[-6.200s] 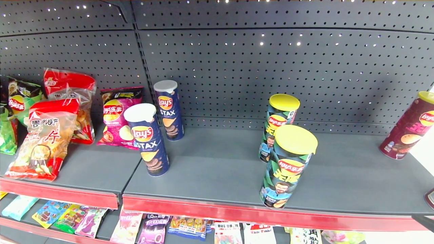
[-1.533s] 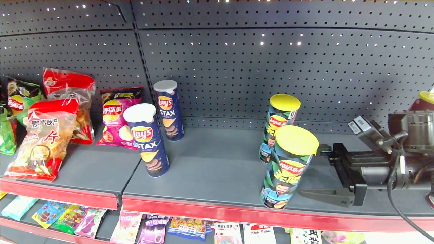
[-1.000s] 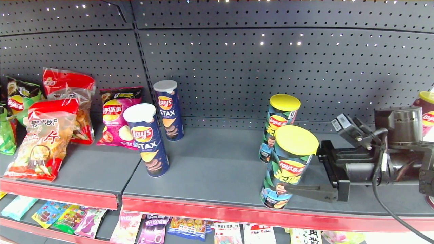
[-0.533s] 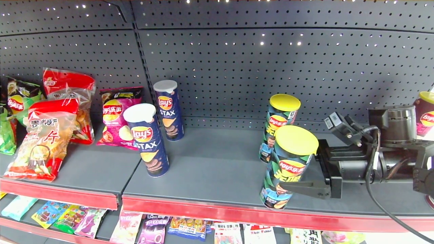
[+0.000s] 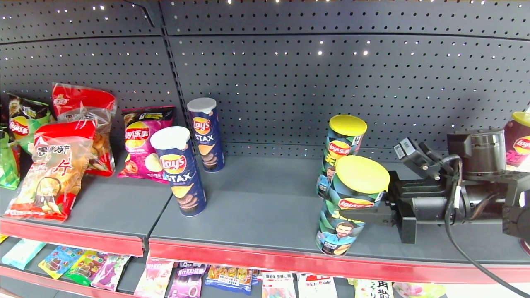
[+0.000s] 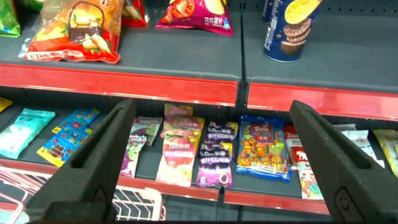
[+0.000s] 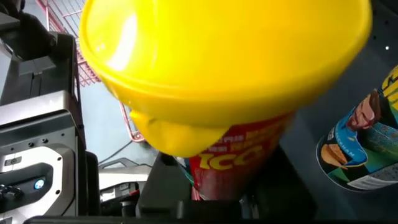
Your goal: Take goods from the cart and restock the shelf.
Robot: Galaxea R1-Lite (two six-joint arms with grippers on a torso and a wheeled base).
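Can (image 5: 343,231): green with a yellow lid (image 7: 224,62), upright near the front lip of the shelf (image 5: 265,207), toward 5 o'clock on the board in the head view. Clamped about mid-height by the right claw (image 5: 357,205), reaching in level from 3 o'clock, near finger (image 5: 364,215) laid across the label, far finger hidden behind the body. Cannot tell whether the base bears on the board. Looms close in the right wrist view, lid foremost.

Rear can (image 5: 342,147): same kind, upright at 12 o'clock of the clamped one, just behind it and clear of the claw (also visible past the lid in the right wrist view).

Front blue can (image 5: 182,174): upright, well apart at 9 o'clock, near the shelf's front. Back blue can (image 5: 205,134): upright, close to the back panel, at 1 o'clock of the front one.

Maroon can (image 5: 516,142): out at 3 o'clock by the edge of the head view, behind the right arm.

Pink bag (image 5: 143,142) and red bag (image 5: 54,169): farther toward 9 o'clock, leaning back.

Left claw (image 6: 212,109): fingers spread wide apart, hanging low in front of the shelf's red lip, facing a row of packets (image 6: 214,155) on the tier below. Cart (image 6: 134,208): pink wire rim just under the claw.
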